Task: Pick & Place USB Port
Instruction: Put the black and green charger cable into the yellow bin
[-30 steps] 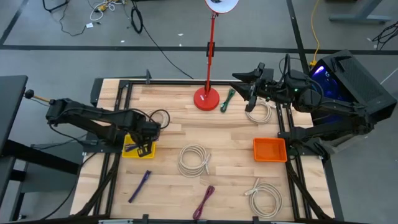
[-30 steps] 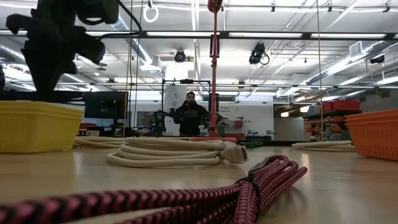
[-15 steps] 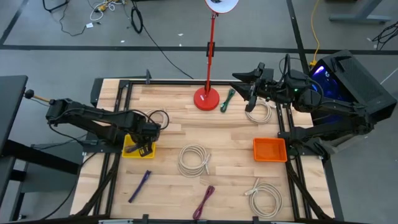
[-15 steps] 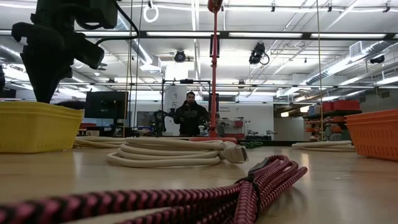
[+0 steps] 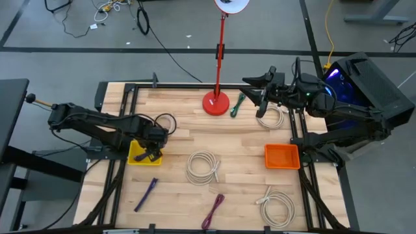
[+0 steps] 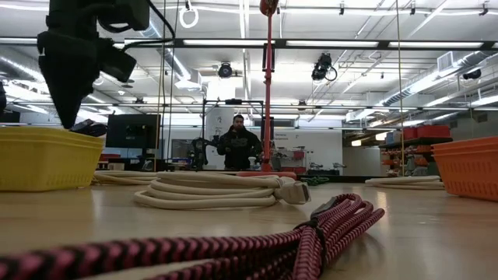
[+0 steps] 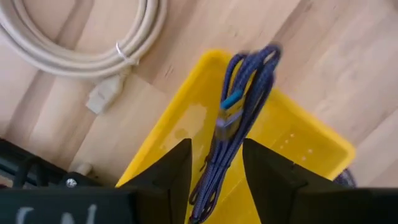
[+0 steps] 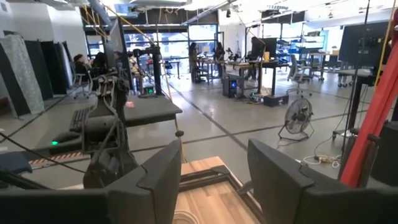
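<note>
A dark blue braided USB cable [image 7: 241,106], bundled, lies in the yellow bin [image 7: 298,140] at the table's left; one looped end reaches up toward the bin's rim. My left gripper [image 7: 215,158] hangs open just above the bin [image 5: 135,156], its fingers on either side of the cable and apart from it. In the low view it [image 6: 71,109] stands over the bin [image 6: 43,159]. My right gripper [image 5: 261,103] is open in the air at the far right of the table, above a white cable coil [image 5: 270,117], with nothing between its fingers [image 8: 155,180].
An orange bin [image 5: 281,156] stands at the right. Loose cables lie about: purple [image 5: 146,194], pink [image 5: 213,210], green [image 5: 239,104], and white coils [image 5: 203,167] [image 5: 277,207] [image 5: 168,122]. A red lamp stand [image 5: 216,103] rises at the far middle. A person [image 6: 238,146] stands in the room beyond.
My left gripper has opened over the yellow bin and let go of the blue cable, which now rests in the bin. The right arm has kept still.
</note>
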Tool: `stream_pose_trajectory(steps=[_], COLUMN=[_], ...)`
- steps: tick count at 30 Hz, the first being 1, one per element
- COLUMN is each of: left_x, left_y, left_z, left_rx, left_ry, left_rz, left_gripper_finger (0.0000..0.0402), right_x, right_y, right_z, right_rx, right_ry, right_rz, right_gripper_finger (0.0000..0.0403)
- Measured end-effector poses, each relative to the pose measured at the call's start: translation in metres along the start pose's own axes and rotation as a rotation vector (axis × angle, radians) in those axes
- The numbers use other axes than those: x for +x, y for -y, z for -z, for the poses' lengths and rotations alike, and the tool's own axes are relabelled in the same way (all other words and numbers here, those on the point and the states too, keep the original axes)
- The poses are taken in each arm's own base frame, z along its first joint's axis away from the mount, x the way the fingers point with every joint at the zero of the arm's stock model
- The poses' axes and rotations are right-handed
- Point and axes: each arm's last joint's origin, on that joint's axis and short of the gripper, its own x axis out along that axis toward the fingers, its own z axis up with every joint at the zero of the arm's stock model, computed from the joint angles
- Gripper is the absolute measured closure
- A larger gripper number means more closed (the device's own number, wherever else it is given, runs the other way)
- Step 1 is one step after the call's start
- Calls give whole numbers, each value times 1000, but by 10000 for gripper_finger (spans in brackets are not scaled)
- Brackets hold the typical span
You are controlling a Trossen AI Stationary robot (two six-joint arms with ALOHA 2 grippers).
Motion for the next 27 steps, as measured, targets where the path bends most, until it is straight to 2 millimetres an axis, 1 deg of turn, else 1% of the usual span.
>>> stream_pose_trajectory(steps=[3, 6, 10, 12, 14, 16, 18, 21, 25, 27], left_x=[-11, -27, -53, -66, -78, -87, -94, -99, -102, -103], left_y=[0, -1, -4, -7, -8, -9, -10, -10, -11, -11], left_z=[-7, -17, -32, -39, -48, -57, -64, -73, -79, -80], left_rx=[-13, 0, -14, -30, -62, -100, -106, -127, -150, -155], left_ry=[45, 106, 234, 314, 415, 514, 585, 667, 719, 729], left_rz=[0, -9, -43, -66, -82, -87, -79, -52, -29, -25], left_gripper_finger=[240, 235, 234, 234, 234, 234, 234, 234, 234, 234], right_x=[0, 0, -2, -4, -4, -2, 4, 16, 35, 44], right_y=[0, 0, 4, 7, 12, 20, 29, 48, 70, 80], right_z=[0, 5, 21, 31, 45, 64, 82, 106, 140, 155], right_rx=[-5, -13, 22, 42, 27, -1, 29, 116, 207, 231], right_ry=[-4, -48, -215, -317, -425, -548, -622, -693, -815, -841], right_rz=[1, 2, 26, 88, 193, 309, 375, 417, 454, 464], right_gripper_finger=[215, 215, 215, 215, 215, 215, 215, 215, 215, 215])
